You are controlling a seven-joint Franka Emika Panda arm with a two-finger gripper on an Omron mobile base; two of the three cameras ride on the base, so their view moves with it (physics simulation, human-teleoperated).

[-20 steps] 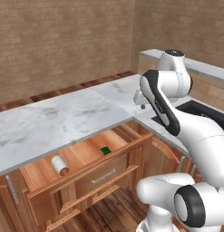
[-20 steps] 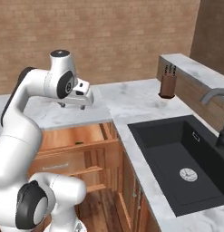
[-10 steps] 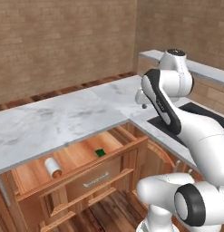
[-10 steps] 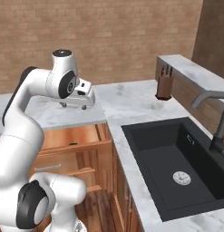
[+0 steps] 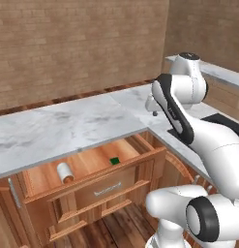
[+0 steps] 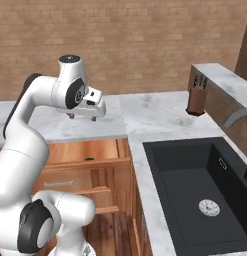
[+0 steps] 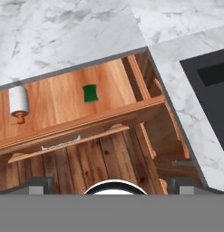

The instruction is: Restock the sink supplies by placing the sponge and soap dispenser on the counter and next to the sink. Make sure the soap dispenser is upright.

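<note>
In the open drawer (image 7: 109, 115), sponge (image 7: 90, 93) well apart from soap dispenser (image 7: 18, 102).

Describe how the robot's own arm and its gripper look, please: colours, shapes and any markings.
The arm is glossy white, built of rounded tube-like links with dark grey-black joint rings. The gripper is a boxy white hand with small dark finger tips. No cables are visible, but there are small markings on the dark joint caps.

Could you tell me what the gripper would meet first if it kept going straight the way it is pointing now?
Probably the front of the open drawer or the wooden floor just past it. In the hand view, the gripper looks down past the counter edge; depth is unclear, and the sponge and soap dispenser lie off that line.
</note>
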